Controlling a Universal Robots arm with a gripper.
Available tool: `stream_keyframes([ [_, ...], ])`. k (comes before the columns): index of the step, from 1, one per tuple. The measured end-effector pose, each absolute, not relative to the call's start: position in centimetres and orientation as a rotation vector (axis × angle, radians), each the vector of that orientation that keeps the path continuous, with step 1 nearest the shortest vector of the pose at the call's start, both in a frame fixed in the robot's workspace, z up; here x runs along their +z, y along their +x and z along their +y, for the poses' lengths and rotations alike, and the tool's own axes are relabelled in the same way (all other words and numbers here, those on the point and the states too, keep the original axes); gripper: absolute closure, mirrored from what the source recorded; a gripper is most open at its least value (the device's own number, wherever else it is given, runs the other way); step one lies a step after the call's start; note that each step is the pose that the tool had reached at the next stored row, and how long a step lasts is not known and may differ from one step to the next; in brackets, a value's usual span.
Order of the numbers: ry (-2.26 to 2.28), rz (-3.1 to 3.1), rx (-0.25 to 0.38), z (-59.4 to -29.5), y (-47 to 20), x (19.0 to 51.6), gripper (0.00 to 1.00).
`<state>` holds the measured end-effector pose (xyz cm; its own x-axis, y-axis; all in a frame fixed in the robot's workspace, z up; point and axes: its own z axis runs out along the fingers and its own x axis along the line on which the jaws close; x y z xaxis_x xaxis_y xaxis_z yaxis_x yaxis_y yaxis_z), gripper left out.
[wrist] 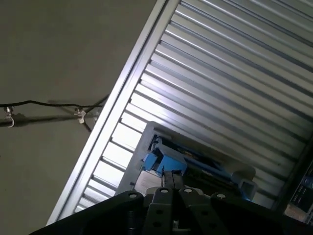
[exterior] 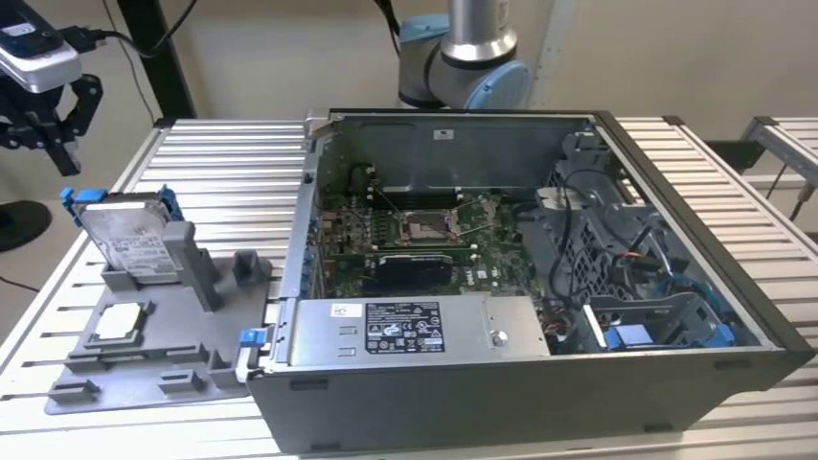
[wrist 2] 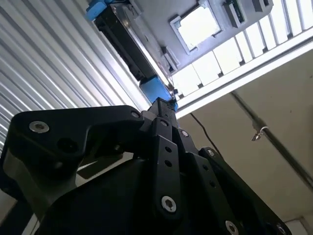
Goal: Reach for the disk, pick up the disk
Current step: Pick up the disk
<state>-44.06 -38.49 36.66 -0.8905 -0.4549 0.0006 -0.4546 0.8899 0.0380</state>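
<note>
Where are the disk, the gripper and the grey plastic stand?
disk [exterior: 132, 241], exterior view, on its labelled face.
gripper [exterior: 61, 161], exterior view, at its fingertips.
grey plastic stand [exterior: 179, 353], exterior view, on its bare base plate.

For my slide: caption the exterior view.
Pincer hovers above the hard drive standing in a grey stand beside an open computer case.

The black claw [wrist 2: 163, 105], tips together, hangs near the blue bracket [wrist 2: 155, 89] of the edge-on disk [wrist 2: 123, 36], with the ribbed surface [wrist 2: 44, 63] beyond.
</note>
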Motion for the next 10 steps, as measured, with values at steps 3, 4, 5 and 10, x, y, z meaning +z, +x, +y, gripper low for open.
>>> stream_keyframes([
  [3,0.789,-3.03,-0.057,-38.49,-44.06,36.66,1.0],
  [4,0.808,-3.025,-0.057,-38.49,-44.06,36.66,1.0],
  [5,0.828,-3.019,-0.057,-38.49,-44.06,36.66,1.0],
  [10,0.927,-2.989,-0.056,-38.49,-44.06,36.66,1.0],
])
